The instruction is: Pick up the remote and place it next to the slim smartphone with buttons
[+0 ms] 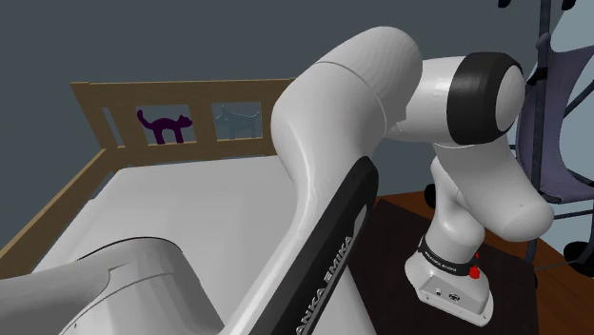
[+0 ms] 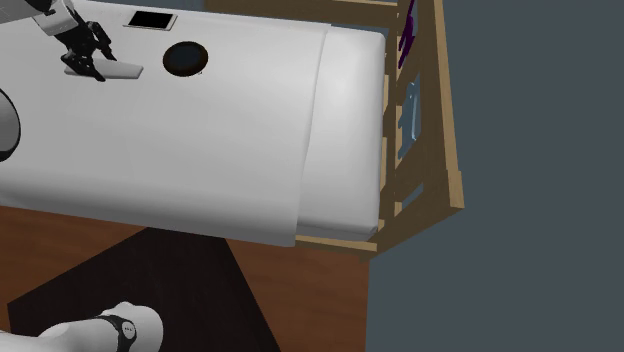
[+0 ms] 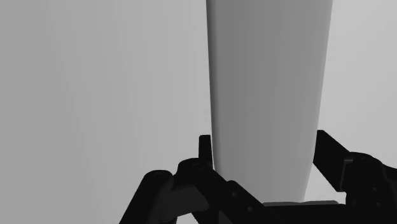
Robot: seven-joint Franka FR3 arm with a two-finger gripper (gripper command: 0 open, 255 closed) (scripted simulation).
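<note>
**A:** End effector, state?

**B:** Part-way open and clamped. The black fingers press one on each long edge of the remote, a plain grey slab that runs lengthwise away from the wrist camera.

**A:** Where does the remote sit?

**B:** Over the white bed, near the second exterior view's upper left. I cannot tell whether it rests on the cover or hangs just above it.

**A:** Neighbours, moving outward?

**B:** A dark round disc lies near the remote's free end. Beyond that is the smartphone, with a black face and pale border, flat on the bed and apart from the remote.

**A:** Farthest?

**B:** The wooden bed frame at the far end, with a purple cat shape set in its rail.
</note>
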